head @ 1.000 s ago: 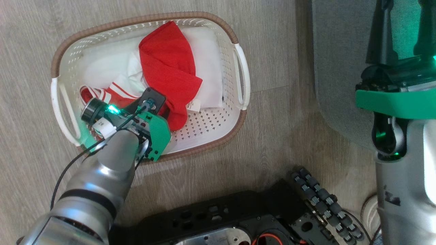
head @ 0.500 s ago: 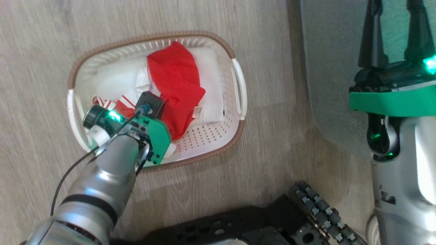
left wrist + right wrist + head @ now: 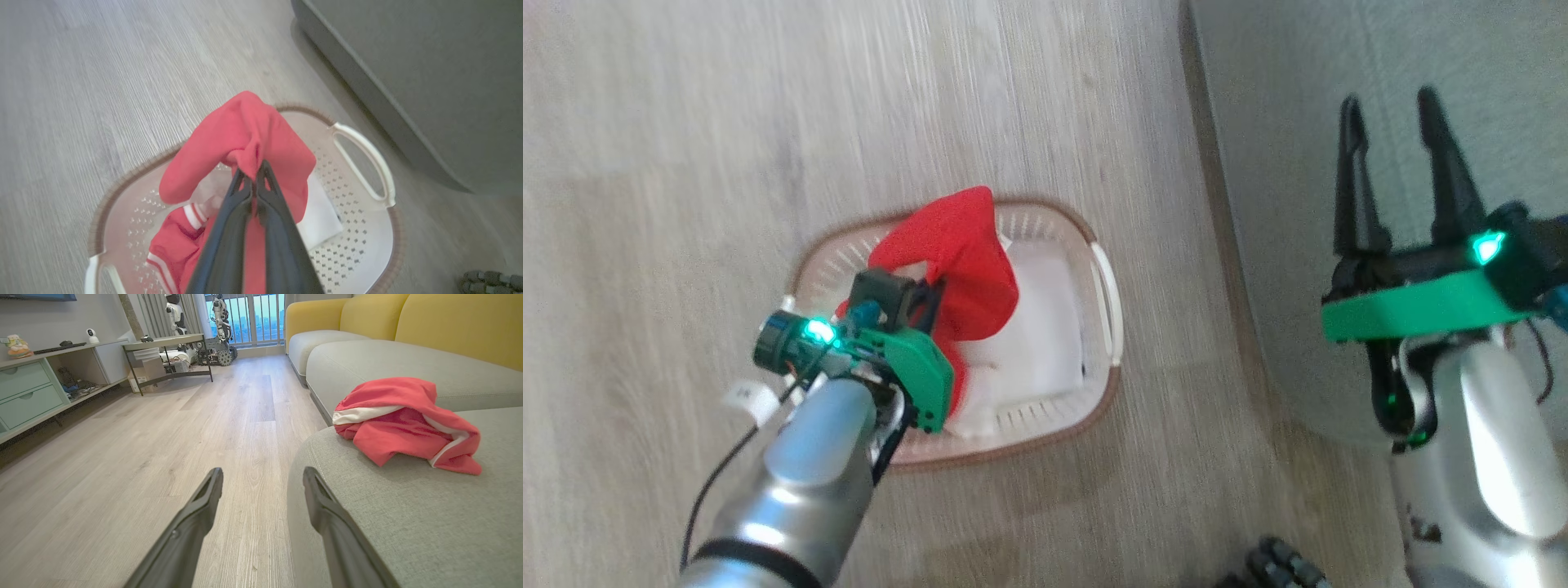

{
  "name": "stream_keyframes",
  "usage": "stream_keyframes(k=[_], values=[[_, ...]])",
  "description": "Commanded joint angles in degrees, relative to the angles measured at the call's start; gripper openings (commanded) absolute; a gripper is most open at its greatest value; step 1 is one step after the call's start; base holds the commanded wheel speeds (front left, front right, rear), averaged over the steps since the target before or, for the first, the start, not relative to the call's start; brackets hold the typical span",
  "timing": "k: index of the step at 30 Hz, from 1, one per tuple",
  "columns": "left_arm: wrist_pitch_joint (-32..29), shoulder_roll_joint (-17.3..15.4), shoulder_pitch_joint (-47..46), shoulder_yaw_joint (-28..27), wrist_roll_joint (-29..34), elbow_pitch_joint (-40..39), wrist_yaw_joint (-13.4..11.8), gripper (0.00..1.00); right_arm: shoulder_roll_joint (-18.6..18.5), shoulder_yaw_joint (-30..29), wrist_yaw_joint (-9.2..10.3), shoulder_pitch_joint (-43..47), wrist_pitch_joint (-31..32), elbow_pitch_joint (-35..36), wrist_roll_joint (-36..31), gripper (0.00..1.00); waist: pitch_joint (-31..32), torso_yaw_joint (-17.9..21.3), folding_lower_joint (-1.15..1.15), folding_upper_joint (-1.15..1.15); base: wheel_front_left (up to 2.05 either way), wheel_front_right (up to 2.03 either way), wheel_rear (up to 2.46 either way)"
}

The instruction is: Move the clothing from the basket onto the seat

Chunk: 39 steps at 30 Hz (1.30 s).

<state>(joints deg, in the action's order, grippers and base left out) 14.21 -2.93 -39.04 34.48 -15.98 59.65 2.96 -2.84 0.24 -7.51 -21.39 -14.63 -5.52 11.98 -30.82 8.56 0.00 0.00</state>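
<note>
Lifted since a second ago, the left tool (image 3: pixel 253 173) pinches a red garment (image 3: pixel 249 130) shut between its fingers, raised over the basket (image 3: pixel 363 245), where striped red cloth (image 3: pixel 171 245) lies inside. Farther right, the right tool (image 3: pixel 261 475) stands wide beside the seat (image 3: pixel 408 531), which bears another red garment (image 3: pixel 400 433).

**Daylit Living Room with Pale Plank Floor**

Pale wood-look planks cover the floor (image 3: pixel 135 465) and run lengthwise toward a tall window (image 3: pixel 261 316) with a railing, where daylight comes in. Curtains (image 3: pixel 151 310) hang beside it. A low table (image 3: pixel 167 342) with thin dark legs stands near the floor's far edge. Along the floor's left edge runs a long cabinet (image 3: pixel 28 390) with mint-green drawers, set against a grey wall (image 3: pixel 53 316). Yellow back cushions (image 3: pixel 449 322) rise along the floor's right side.
</note>
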Motion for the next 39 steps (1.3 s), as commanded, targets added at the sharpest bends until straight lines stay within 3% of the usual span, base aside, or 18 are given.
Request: stream_keyframes(k=[1, 9, 17, 28, 39], values=[[0.8, -1.5, 3.2, -2.5, -0.6, -4.9, -0.8, 0.0, 0.0, 1.0, 0.02, 2.3, -0.4, 0.7, -0.7, 1.0, 9.0, -2.3, 0.0, 0.0, 0.0, 0.0, 0.0], [0.8, -3.0, 9.0, -4.7, 0.1, -17.1, -0.7, 0.0, 0.0, 1.2, 0.02, 8.5, -0.4, -2.6, -1.7, 1.0, 21.8, -4.3, 0.0, 0.0, 0.0, 0.0, 0.0], [0.8, -3.7, 9.6, -5.5, 0.1, -23.3, -0.4, 0.0, 0.0, 2.8, 0.02, 12.2, -0.4, -4.8, -1.8, 1.0, 30.8, -5.3, 0.0, 0.0, 0.0, 0.0, 0.0], [-3.0, -2.7, 3.7, -4.6, -0.8, -29.4, 0.2, 0.0, 0.0, 8.6, 0.02, 12.3, -0.4, -7.9, -0.6, 1.0, 35.9, -5.8, 0.0, 0.0, 0.0, 0.0, 0.0], [-4.6, -0.3, -2.7, -0.4, -2.4, -30.6, 0.7, 0.0, 0.0, 19.5, 0.02, 8.3, -0.4, -13.6, 1.2, 1.0, 37.6, -6.0, 0.0, 0.0, 0.0, 0.0, 0.0]])
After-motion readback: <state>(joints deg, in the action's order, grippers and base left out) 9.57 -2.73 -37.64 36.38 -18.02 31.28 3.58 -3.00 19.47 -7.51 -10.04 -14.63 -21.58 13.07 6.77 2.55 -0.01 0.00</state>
